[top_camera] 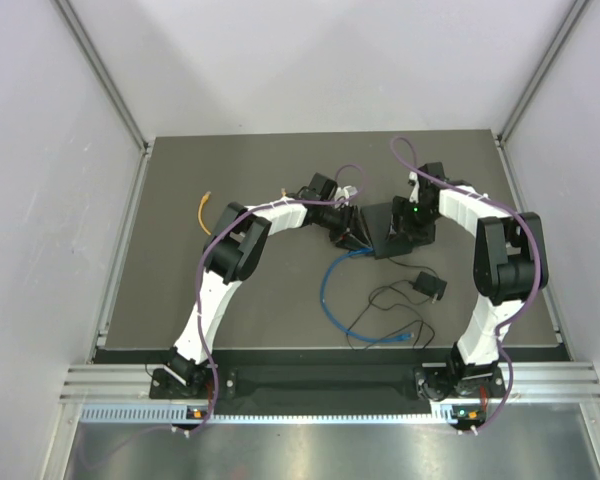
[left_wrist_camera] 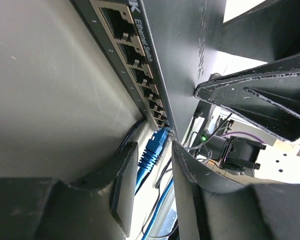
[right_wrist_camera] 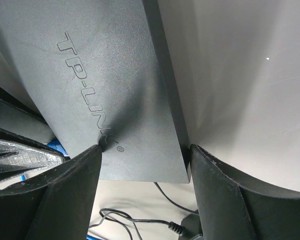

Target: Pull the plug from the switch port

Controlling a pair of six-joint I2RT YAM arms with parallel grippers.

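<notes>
Black switch, "TP-LINK", held by right tool; left tool parted astride blue plug.

The switch reads "TP-LINK" on top, "Ethernet Switch" beside its ports.

Dark table with orange cable, blue cable, small black wired adapter

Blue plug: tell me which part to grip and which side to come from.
Grip the blue plug on the two sides of its boot, just behind the switch port. Come in from the cable end, in line with it: the left gripper has its open fingers flanking it there.
</notes>
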